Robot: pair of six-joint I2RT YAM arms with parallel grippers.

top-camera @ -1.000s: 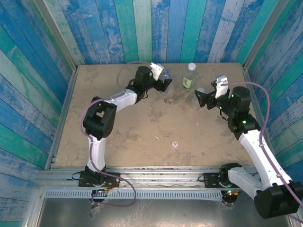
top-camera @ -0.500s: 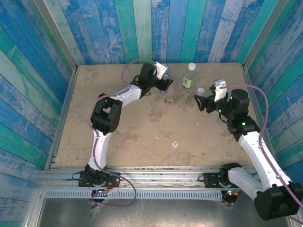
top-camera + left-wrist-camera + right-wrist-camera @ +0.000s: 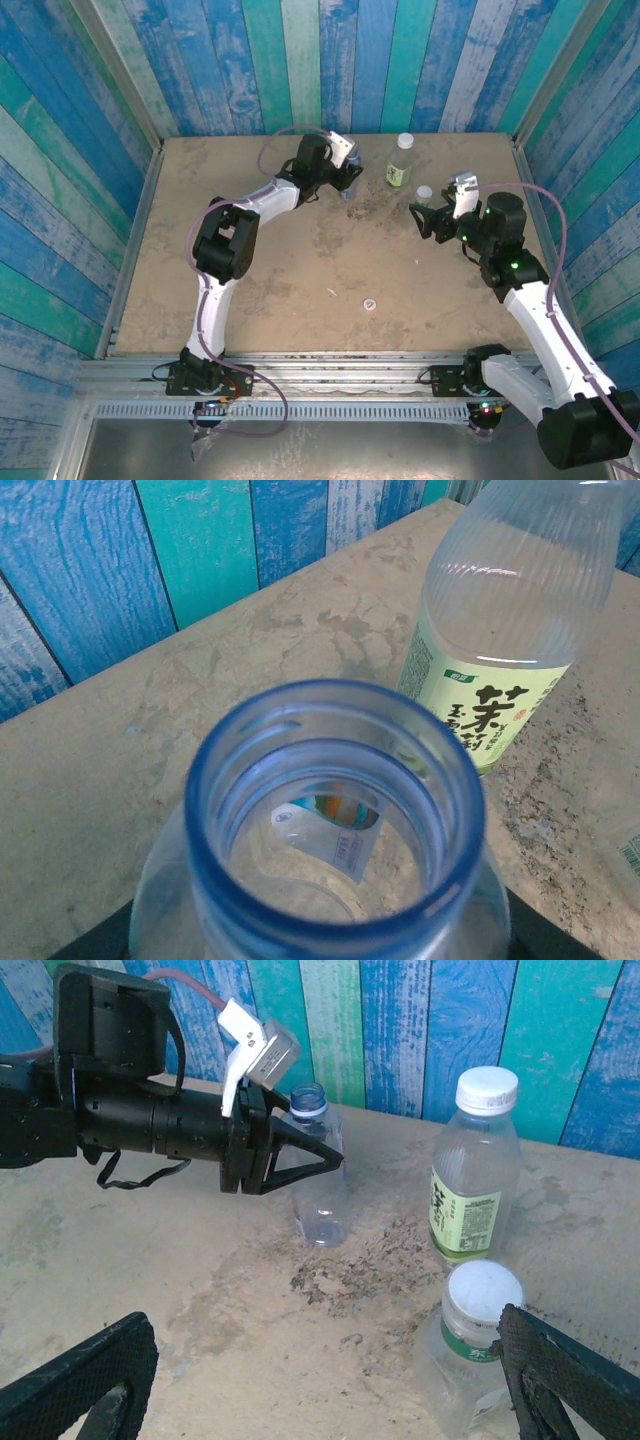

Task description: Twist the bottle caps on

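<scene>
- Left hand (image 3: pixel 325 1165): closed around blue-tinted clear plastic bottle (image 3: pixel 330 820), neck uncapped.
- Right hand (image 3: pixel 425 220): spread wide, empty; white-capped clear plastic bottle (image 3: pixel 475 1350) just ahead, beside one finger.

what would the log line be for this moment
left gripper: shut on blue-tinted bottle, neck uncapped | right gripper: open, near capped clear bottle | green-label bottle: capped | loose cap: mid-table

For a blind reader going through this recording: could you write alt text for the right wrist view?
The left gripper clasps an uncapped blue-tinted bottle standing on a sandy table. To its right stand a capped green-label bottle and, nearer, a capped clear bottle, framed by the open right gripper.
</scene>
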